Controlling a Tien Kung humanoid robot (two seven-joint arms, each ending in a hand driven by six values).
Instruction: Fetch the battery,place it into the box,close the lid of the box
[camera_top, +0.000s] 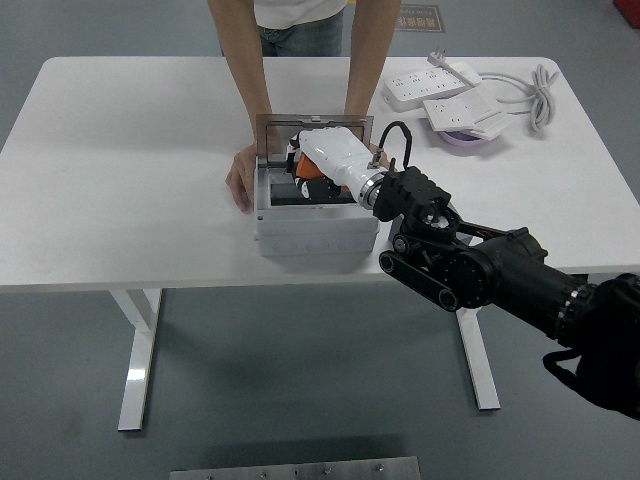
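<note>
White power strips (440, 88) and coiled cable (541, 90) on white table's (130, 170) far-right corner.

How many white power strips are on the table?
2. Both lie at the table's far right corner: one power strip nearer the far edge, the other power strip just in front of it, over a purple dish.

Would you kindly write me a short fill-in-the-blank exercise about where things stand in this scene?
1. The robot's right hand reaches into the grey box holding an ____ battery.
2. The box's lid stands ____.
3. A person's hand rests against the box's ____ side as pictured.
4. The white power strips lie at the table's far ____ corner.

Missing words: orange; open; left; right
</note>
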